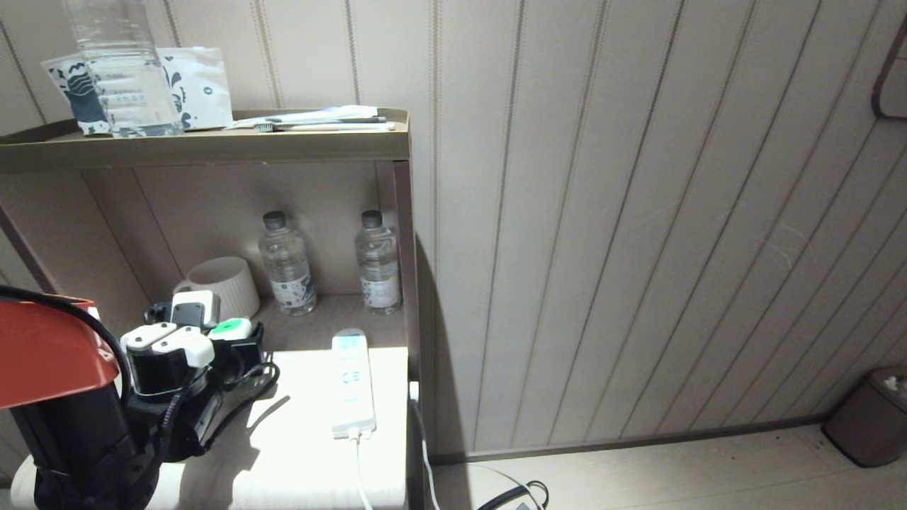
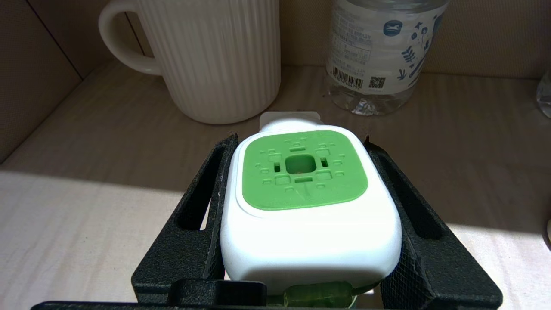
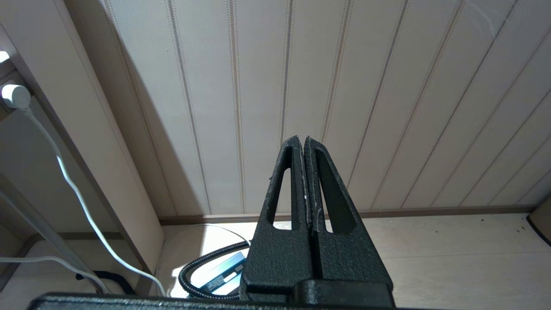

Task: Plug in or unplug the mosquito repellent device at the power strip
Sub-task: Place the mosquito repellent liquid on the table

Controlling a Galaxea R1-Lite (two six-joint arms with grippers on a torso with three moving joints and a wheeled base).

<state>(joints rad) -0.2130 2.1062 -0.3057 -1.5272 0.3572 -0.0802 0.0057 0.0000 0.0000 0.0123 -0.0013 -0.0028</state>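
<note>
The shelf unit (image 1: 212, 145) is a matte brown frame with a lipped upper deck and a recessed lower bay; its pale, wood-grained lower surface (image 1: 312, 418) gives the working area. The power strip (image 1: 352, 382) lies flat on that surface, well apart from the left gripper's jaws and off to their right side in the head view. It is a long, narrow, smooth white plastic bar with pale blue socket panels, and its white cord (image 1: 363, 474) runs off the front edge. No device sits in any socket, so the step in hand is judged to be carrying toward insertion.

Beyond the jaws stand a ribbed cream mug (image 2: 215, 56) with a loop handle and a clear water bottle (image 2: 379, 47) with a printed label.

The left gripper (image 2: 308, 206) grasps the mosquito repellent device (image 2: 301, 202): both black, coarse-textured fingers (image 2: 202, 224) press the flanks of its white head, leaving the plug end free ahead of the jaws. The head is glossy, rounded white plastic; its top is a matte green square panel with embossed squares around a central vent. A translucent green bottle shows behind the head, toward the wrist.

The right gripper (image 3: 306, 172) is parked facing a panelled wall (image 3: 344, 86), jaws clenched together on nothing.
</note>
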